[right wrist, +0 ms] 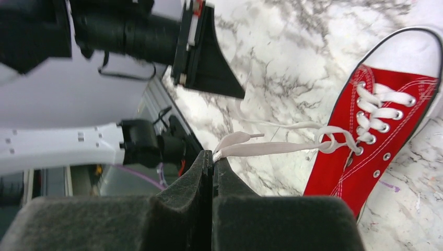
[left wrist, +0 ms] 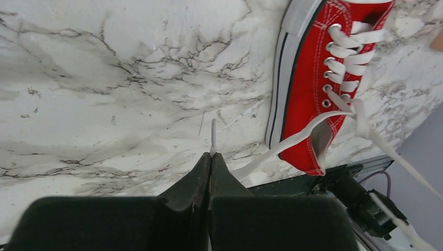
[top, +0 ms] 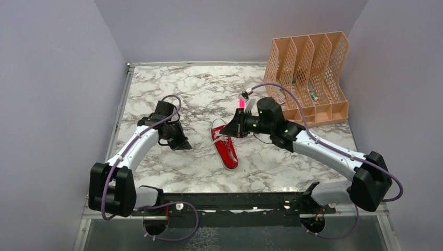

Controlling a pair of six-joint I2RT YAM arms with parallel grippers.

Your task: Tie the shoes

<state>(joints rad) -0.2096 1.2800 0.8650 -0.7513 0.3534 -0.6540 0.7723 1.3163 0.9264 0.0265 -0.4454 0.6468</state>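
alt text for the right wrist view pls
The right gripper, shut, pinches a white lace stretched from a red shoe lying on the marble table. The left gripper sits behind, also shut.

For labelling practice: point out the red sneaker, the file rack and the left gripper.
red sneaker point(top: 226, 149), top external view, red upper.
file rack point(top: 330, 113), top external view, front base wall.
left gripper point(left wrist: 211, 156), left wrist view, between fingertips.

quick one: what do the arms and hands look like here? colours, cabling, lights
Same build: left arm and right arm have white links, black joint housings and a lilac cable looped along each. Green lights show on the right wrist. The left hand and right hand are matte black, with wedge-shaped fingers tapering to thin tips.
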